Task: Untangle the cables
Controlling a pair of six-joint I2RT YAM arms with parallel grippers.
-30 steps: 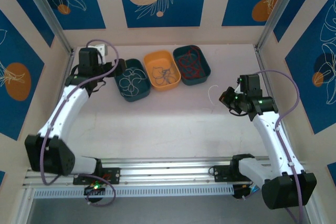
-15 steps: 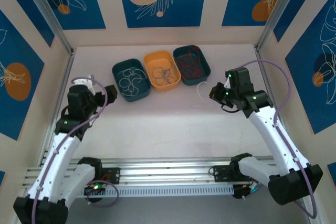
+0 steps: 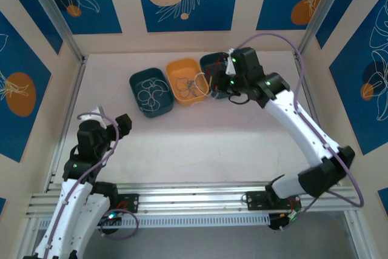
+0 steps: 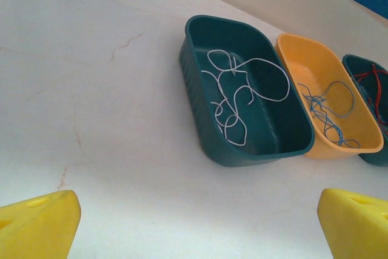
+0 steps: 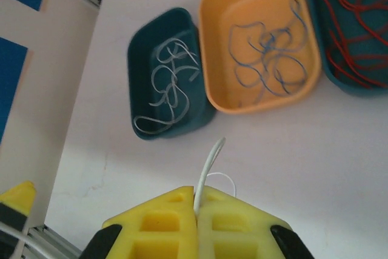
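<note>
The cables lie sorted in three bins: white wires (image 4: 242,95) in the left teal bin (image 4: 200,119), blue wires (image 5: 267,59) in the orange bin (image 5: 209,59), and red wires (image 5: 351,22) in the right teal bin (image 5: 345,86). My right gripper (image 5: 197,201) is shut on one more white wire (image 5: 209,168), which sticks up from between its yellow pads and curls beside them. In the top view the right gripper (image 3: 217,83) hovers over the orange and right teal bins. My left gripper (image 4: 197,228) is open with nothing in it, well above the table at the left (image 3: 121,124), apart from the bins.
The three bins stand in a row at the back of the white table (image 3: 200,131). Metal frame posts (image 3: 54,16) and patterned walls close in the sides. An aluminium rail (image 3: 194,201) runs along the near edge.
My right arm has swung from the right side of the table up and left to the bins, carrying the white wire. My left arm has drawn back from the left teal bin toward the near left.
</note>
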